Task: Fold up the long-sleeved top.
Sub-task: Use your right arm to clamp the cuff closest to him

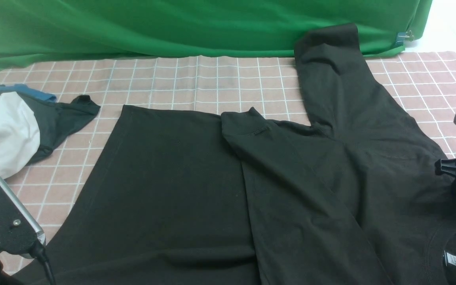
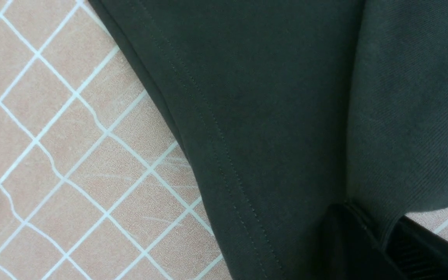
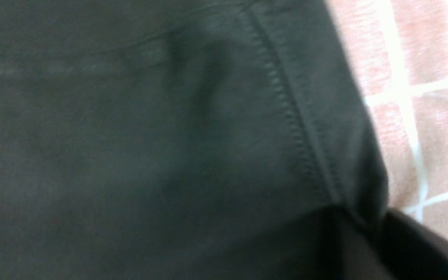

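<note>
Front view: long-sleeved top is laid flat on the pink checked tablecloth, covering the middle and right of it. Fabric is plain black, soft knit, mostly smooth. Hem is turned toward the left, and the round neck with its small white label is seen at the near right edge. One sleeve is folded diagonally across the body, ribbed cuff toward the far side. The other sleeve is stretched away to the green backdrop, its cuff resting against it.

Left wrist view: a stitched edge of the top is shown over the cloth, and fabric is pinched between the closed fingers of the left gripper. Right wrist view is blurred; a seamed edge is seen running into the right gripper, whose fingers are drawn together on it.

A white garment and a dark grey garment are bunched at the far left, just apart from the top.
</note>
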Available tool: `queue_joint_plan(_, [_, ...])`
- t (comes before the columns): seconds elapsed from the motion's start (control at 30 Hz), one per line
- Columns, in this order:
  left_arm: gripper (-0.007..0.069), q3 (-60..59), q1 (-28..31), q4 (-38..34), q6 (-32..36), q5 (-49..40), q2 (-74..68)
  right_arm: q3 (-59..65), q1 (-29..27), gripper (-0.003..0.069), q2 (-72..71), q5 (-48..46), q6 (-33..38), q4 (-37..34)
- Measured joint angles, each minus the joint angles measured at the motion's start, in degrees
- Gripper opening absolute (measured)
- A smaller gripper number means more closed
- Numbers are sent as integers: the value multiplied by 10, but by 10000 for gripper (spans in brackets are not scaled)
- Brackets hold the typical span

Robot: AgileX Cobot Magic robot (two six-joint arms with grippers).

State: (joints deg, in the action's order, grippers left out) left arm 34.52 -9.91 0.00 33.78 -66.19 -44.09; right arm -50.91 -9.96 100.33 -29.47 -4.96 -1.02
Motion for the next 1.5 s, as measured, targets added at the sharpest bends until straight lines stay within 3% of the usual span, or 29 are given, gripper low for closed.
queue_joint_plan(0.1, [35,0,0,0,0,0,0,3,0,50,-20,-15,6,10])
queue_joint_plan(0.47, [35,0,0,-16,-1,5,0,-143,-4,50,30,-26,11,60])
queue_joint_plan(0.6, [35,0,0,-29,-1,-4,0,-188,-10,91,75,-65,-4,71])
queue_joint_plan(0.7, [35,0,0,-33,-1,-11,0,-198,-14,269,87,-109,-17,77])
queue_joint_plan(0.73, [35,0,0,-33,-1,-11,0,-198,-14,282,87,-111,-17,78])
queue_joint_plan(0.77, [35,0,0,-33,-1,-10,0,-198,-14,393,84,-124,-17,78])
queue_joint_plan(0.8, [35,0,0,-33,-1,-8,0,-198,-14,456,77,-133,-19,79])
queue_joint_plan(0.9, [35,0,0,-33,-1,0,0,-198,-1,552,37,-153,-22,80])
queue_joint_plan(1.0, [35,0,0,-34,-1,3,0,-197,31,551,-15,-167,-20,84])
queue_joint_plan(1.1, [35,0,0,-39,-1,3,0,-173,146,489,-120,-174,11,87])
queue_joint_plan(1.13, [35,0,0,-39,-1,3,0,-170,146,485,-120,-173,14,87])
queue_joint_plan(1.2, [35,0,0,-39,-1,3,0,-113,276,442,-182,-227,50,84])
queue_joint_plan(1.23, [35,0,0,-39,-1,3,0,-108,286,438,-186,-231,50,84])
queue_joint_plan(1.27, [35,0,0,-40,-1,5,0,-61,370,432,-209,-265,65,80])
queue_joint_plan(1.4, [35,0,0,-42,-1,10,0,52,550,432,-232,-278,100,79])
queue_joint_plan(1.5, [35,0,0,-43,-1,13,0,108,632,432,-222,-260,111,82])
